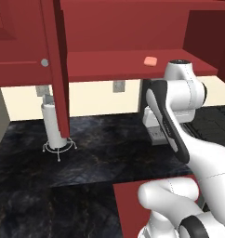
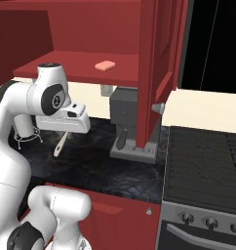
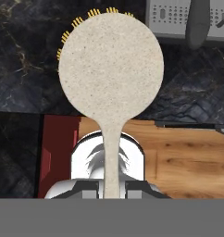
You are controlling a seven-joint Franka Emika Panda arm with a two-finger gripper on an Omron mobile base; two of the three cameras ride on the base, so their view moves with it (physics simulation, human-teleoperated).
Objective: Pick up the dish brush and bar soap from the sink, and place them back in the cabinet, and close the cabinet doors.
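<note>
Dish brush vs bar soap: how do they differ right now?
The dish brush is held in the shut gripper above the dark counter; the bar soap lies loose on the cabinet shelf. The brush is long, pale, with a round head; the soap is a short orange block.

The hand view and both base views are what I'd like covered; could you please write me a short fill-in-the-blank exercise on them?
1. The tool is shut on the handle of the pale round-headed dish ____.
2. The small salmon-orange bar soap lies on the dark red cabinet's ____.
3. The tall dark red cabinet door with a round silver knob stands ____.

Missing words: brush; shelf; open
</note>
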